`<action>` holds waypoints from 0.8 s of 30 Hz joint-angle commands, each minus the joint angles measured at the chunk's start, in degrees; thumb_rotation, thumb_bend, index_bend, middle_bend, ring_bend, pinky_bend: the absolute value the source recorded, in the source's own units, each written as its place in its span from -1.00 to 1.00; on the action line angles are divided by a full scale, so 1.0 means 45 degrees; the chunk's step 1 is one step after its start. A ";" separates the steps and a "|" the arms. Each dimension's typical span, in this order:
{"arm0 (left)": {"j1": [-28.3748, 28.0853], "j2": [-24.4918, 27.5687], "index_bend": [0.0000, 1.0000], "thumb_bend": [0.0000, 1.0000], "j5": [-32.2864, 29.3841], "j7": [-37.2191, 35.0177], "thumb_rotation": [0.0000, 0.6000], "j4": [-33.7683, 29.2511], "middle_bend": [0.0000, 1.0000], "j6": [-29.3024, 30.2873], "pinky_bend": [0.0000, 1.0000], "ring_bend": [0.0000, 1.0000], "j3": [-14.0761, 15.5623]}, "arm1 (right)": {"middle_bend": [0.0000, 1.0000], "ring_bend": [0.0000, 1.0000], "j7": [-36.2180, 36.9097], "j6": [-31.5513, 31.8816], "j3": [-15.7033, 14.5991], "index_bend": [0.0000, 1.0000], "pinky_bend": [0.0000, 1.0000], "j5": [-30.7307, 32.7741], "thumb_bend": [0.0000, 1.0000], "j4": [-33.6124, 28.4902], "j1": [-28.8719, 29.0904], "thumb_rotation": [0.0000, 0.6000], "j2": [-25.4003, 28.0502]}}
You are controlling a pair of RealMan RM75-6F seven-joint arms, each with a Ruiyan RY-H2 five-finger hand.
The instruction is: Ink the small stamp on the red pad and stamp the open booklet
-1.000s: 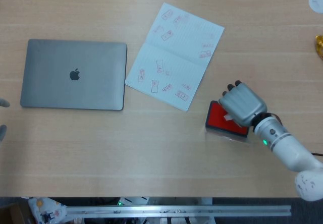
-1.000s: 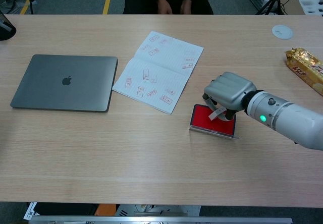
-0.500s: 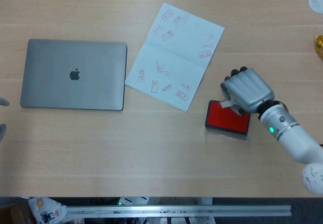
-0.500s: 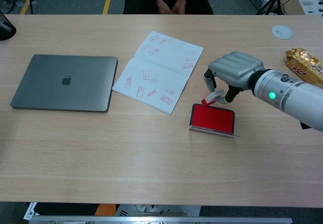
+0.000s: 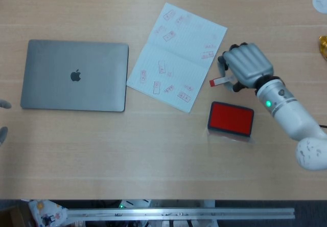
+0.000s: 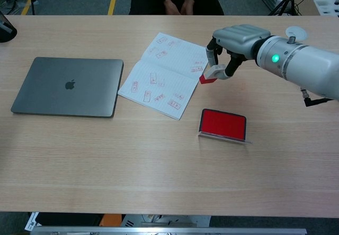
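1. The right hand (image 6: 237,42) is up off the table, fingers curled around the small stamp (image 6: 208,78), so it's definitely gripping it. The red end of the stamp pokes out toward the booklet.
2. The stamp sits just past the right edge of the open booklet (image 5: 176,55), not over the page from what the head view shows. It's not touching the paper.
3. The booklet lies flat and open, both pages covered with a bunch of red stamp marks.
4. The red pad (image 5: 231,119) is open on the table (image 5: 153,155), nearer the front edge than the hand and well clear of it.
5. A closed grey laptop (image 5: 74,75) lies just left of the booklet.
6. At the far left edge of the head view there's a bit of grey that could be the left hand (image 5: 3,119); can't tell what its fingers are doing.
7. A gold snack packet (image 6: 321,72) lies at the far right.
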 commanded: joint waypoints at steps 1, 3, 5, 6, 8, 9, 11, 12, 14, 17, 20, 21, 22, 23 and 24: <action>0.0007 0.0021 -0.31 -0.40 -0.0010 -0.0014 1.00 -0.0006 -0.32 0.0005 -0.38 -0.39 -0.0002 | -0.02 -0.41 -0.0394 0.0005 0.0159 0.45 -0.37 0.0775 -0.10 0.0518 0.0613 1.00 -0.0542; 0.0011 0.0033 -0.31 -0.40 -0.0030 -0.0026 1.00 0.0005 -0.32 -0.0007 -0.38 -0.40 0.0000 | -0.02 -0.41 -0.0591 0.0083 0.0192 0.45 -0.37 0.1109 -0.10 0.0738 0.0896 1.00 -0.0808; 0.0021 0.0038 -0.31 -0.40 -0.0027 -0.0054 1.00 0.0021 -0.32 -0.0012 -0.38 -0.39 0.0015 | -0.02 -0.41 -0.0798 0.0174 0.0187 0.46 -0.37 0.1369 -0.10 0.0930 0.1129 1.00 -0.1028; 0.0022 0.0040 -0.31 -0.40 -0.0024 -0.0068 1.00 0.0033 -0.32 -0.0017 -0.38 -0.39 0.0021 | -0.02 -0.41 -0.0907 0.0217 0.0183 0.46 -0.37 0.1505 -0.10 0.1035 0.1245 1.00 -0.1142; 0.0027 0.0046 -0.31 -0.40 -0.0020 -0.0097 1.00 0.0066 -0.32 -0.0027 -0.38 -0.39 0.0032 | -0.02 -0.41 -0.1163 0.0311 0.0166 0.46 -0.37 0.1829 -0.10 0.1318 0.1507 1.00 -0.1422; 0.0037 0.0047 -0.31 -0.40 -0.0019 -0.0124 1.00 0.0086 -0.32 -0.0020 -0.38 -0.39 0.0039 | -0.02 -0.41 -0.1280 0.0326 0.0168 0.46 -0.37 0.2038 -0.10 0.1478 0.1647 1.00 -0.1579; 0.0062 0.0060 -0.31 -0.40 -0.0019 -0.0164 1.00 0.0111 -0.32 -0.0014 -0.38 -0.39 0.0061 | -0.02 -0.41 -0.1447 0.0329 0.0171 0.46 -0.37 0.2337 -0.10 0.1739 0.1851 1.00 -0.1807; 0.0071 0.0072 -0.31 -0.40 -0.0030 -0.0185 1.00 0.0128 -0.32 -0.0015 -0.38 -0.39 0.0067 | -0.02 -0.41 -0.1564 0.0348 0.0169 0.46 -0.37 0.2509 -0.09 0.1923 0.1981 1.00 -0.1961; 0.0074 0.0091 -0.31 -0.40 -0.0051 -0.0219 1.00 0.0144 -0.32 -0.0032 -0.38 -0.40 0.0067 | -0.02 -0.41 -0.1706 0.0353 0.0165 0.47 -0.37 0.2757 -0.09 0.2188 0.2153 1.00 -0.2194; 0.0074 0.0106 -0.31 -0.40 -0.0063 -0.0246 1.00 0.0158 -0.32 -0.0047 -0.38 -0.39 0.0068 | -0.02 -0.41 -0.1832 0.0325 0.0145 0.47 -0.37 0.2994 -0.09 0.2401 0.2299 1.00 -0.2394; 0.0076 0.0129 -0.31 -0.40 -0.0053 -0.0293 1.00 0.0194 -0.32 -0.0068 -0.39 -0.40 0.0084 | -0.02 -0.41 -0.2206 0.0274 0.0018 0.47 -0.37 0.3391 -0.08 0.2961 0.2617 1.00 -0.2928; 0.0072 0.0131 -0.31 -0.40 -0.0054 -0.0296 1.00 0.0202 -0.32 -0.0079 -0.39 -0.40 0.0085 | -0.02 -0.41 -0.2290 0.0289 0.0003 0.47 -0.37 0.3497 -0.08 0.3151 0.2697 1.00 -0.3101; 0.0071 0.0137 -0.31 -0.40 -0.0052 -0.0297 1.00 0.0200 -0.32 -0.0085 -0.39 -0.40 0.0086 | -0.02 -0.41 -0.2336 0.0296 0.0005 0.47 -0.37 0.3567 -0.08 0.3283 0.2751 1.00 -0.3216; 0.0068 0.0146 -0.31 -0.40 -0.0046 -0.0298 1.00 0.0192 -0.32 -0.0084 -0.39 -0.40 0.0084 | -0.02 -0.41 -0.2388 0.0305 0.0003 0.47 -0.37 0.3627 -0.08 0.3406 0.2801 1.00 -0.3321; 0.0062 0.0151 -0.31 -0.40 -0.0041 -0.0301 1.00 0.0188 -0.32 -0.0085 -0.39 -0.39 0.0079 | -0.02 -0.41 -0.2457 0.0327 0.0003 0.47 -0.37 0.3698 -0.08 0.3559 0.2865 1.00 -0.3450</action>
